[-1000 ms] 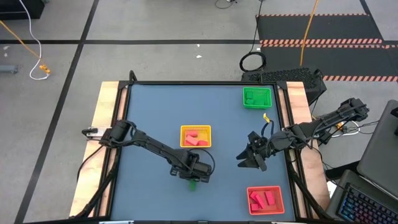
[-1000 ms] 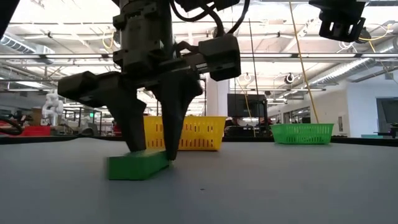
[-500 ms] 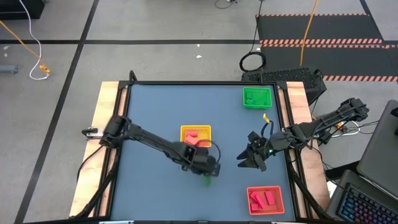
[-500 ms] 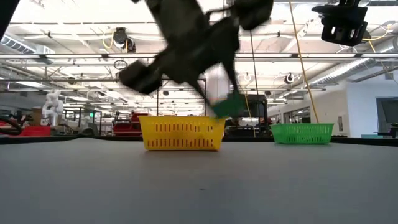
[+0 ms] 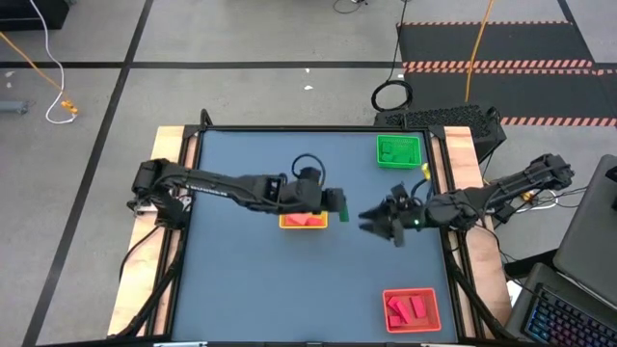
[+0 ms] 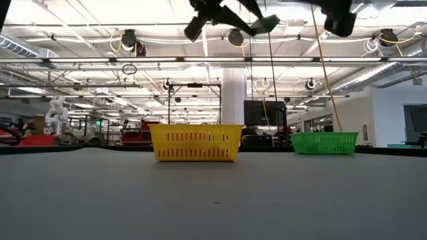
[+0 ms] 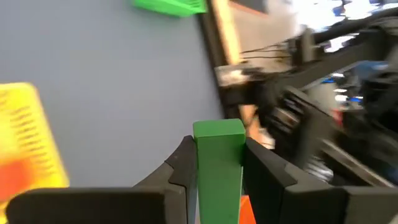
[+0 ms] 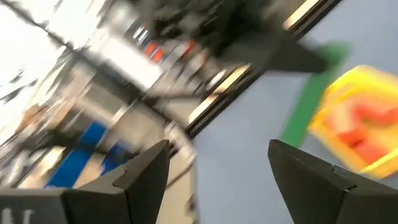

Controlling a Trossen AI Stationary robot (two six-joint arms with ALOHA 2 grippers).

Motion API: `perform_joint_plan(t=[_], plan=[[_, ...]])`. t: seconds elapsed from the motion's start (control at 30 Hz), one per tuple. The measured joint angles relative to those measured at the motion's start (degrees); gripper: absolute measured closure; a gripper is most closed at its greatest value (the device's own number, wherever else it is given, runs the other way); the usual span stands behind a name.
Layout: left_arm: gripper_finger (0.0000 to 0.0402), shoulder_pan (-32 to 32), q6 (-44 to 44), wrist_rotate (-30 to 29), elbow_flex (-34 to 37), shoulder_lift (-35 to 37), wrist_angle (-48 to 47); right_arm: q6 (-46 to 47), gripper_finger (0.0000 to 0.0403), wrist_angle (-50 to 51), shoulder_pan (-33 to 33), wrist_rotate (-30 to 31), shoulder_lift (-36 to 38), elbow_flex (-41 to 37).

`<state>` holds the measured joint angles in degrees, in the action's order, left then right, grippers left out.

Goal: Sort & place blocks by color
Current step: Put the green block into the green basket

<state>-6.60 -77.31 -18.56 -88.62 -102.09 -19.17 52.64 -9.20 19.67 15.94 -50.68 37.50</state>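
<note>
Lifted off the table since the earlier frame, the green rectangular bar block (image 7: 219, 163) sits clamped in the left gripper (image 5: 333, 204), long axis across the fingers, just past the yellow mesh tray (image 5: 307, 221). Right gripper (image 5: 379, 222) spread, empty. No legible writing.

No legible txt, labels, brands or nos. on anything in any view.
</note>
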Motion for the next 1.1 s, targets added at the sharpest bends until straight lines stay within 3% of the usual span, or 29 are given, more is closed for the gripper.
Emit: perform_joint_plan(t=[0.1,0.4,0.57,0.7,0.87,1.1], plan=[[0.0307,0.6,1.8,1.9,0.0,0.0,6.1,-0.1,0.0138,-0.2,-2.1,6.2,-0.2,0.0],[0.0307,1.3,4.1,3.6,0.0,0.0,10.0,0.2,0.0138,-4.2,-7.8,6.3,-2.6,0.0],[0.0307,2.5,5.8,4.2,0.1,0.0,9.3,0.8,0.0138,-9.2,-9.0,0.3,-6.6,0.0],[0.0307,4.1,6.9,5.5,0.1,0.0,9.0,0.9,0.0138,-9.9,-9.2,-0.4,-7.8,0.0],[0.0307,5.6,8.1,8.9,0.1,0.1,9.6,0.4,0.0138,-9.4,-9.5,-0.5,-7.0,0.0],[0.0307,6.1,8.9,9.4,-0.1,0.1,11.6,-1.3,0.0138,-6.3,-9.4,-6.9,-3.4,-0.1]])
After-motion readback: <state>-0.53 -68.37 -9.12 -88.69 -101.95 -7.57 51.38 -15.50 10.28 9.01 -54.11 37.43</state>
